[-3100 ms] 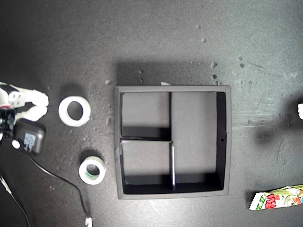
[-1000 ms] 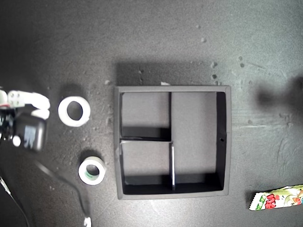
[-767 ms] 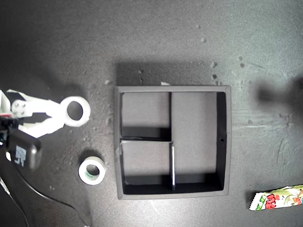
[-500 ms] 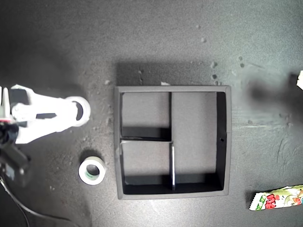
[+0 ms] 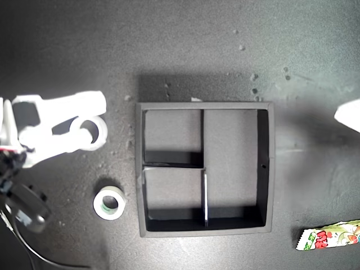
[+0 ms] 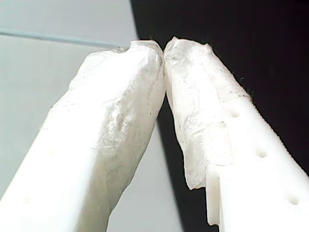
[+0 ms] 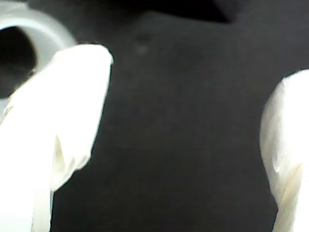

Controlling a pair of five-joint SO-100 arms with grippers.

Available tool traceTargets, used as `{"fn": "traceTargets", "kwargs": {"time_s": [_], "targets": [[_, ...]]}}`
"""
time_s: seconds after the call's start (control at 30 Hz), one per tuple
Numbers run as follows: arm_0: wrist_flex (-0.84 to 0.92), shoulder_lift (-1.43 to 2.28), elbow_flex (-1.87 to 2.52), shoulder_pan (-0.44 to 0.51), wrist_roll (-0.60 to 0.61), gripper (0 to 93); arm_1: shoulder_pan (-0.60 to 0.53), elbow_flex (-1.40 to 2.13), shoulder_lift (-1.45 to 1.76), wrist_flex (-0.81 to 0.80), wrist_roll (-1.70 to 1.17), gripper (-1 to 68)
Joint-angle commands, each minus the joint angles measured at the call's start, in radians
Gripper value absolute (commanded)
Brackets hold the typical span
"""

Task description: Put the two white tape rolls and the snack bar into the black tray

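The black tray (image 5: 205, 105) sits mid-table with all its compartments bare. The all-white tape roll (image 5: 103, 134) lies off the tray toward the exterior view's left. My second gripper (image 5: 97, 117) is open over it, one finger crossing the roll's hole and the other beyond its far rim. In the second wrist view the roll (image 7: 29, 21) shows beside one finger of my second gripper (image 7: 193, 72). The smaller tape roll (image 5: 97, 203) with a greenish core lies nearer the front. The snack bar (image 5: 329, 237) lies at the exterior view's lower right. My first gripper (image 6: 163, 46) is shut on nothing.
A white arm tip (image 5: 350, 115) pokes in at the exterior view's right edge. A blurred dark camera module (image 5: 28, 209) with a cable hangs at the exterior view's lower left. Small crumbs (image 5: 254, 90) dot the dark table behind the tray.
My second gripper has swung in from the exterior view's left edge and spread open over the all-white roll. A white arm tip has come in at the exterior view's right edge.
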Motion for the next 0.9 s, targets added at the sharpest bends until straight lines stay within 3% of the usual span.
{"fn": "traceTargets", "kwargs": {"time_s": [0.0,0.17,0.4,0.87], "targets": [[0.080,-0.110,-0.069,0.026,-0.075,23.1,-0.037,0.012,0.009,-0.063,-0.084,-0.3],[0.002,-0.055,0.072,0.078,-0.135,23.0,-0.074,-0.009,0.009,-0.141,0.005,-0.3],[-0.015,-0.055,0.107,0.150,-0.178,19.0,0.008,0.011,0.009,-0.080,0.130,-0.3],[-0.114,-0.299,0.095,0.133,-0.190,19.7,0.021,0.011,0.009,-0.048,0.158,-0.4]]}}
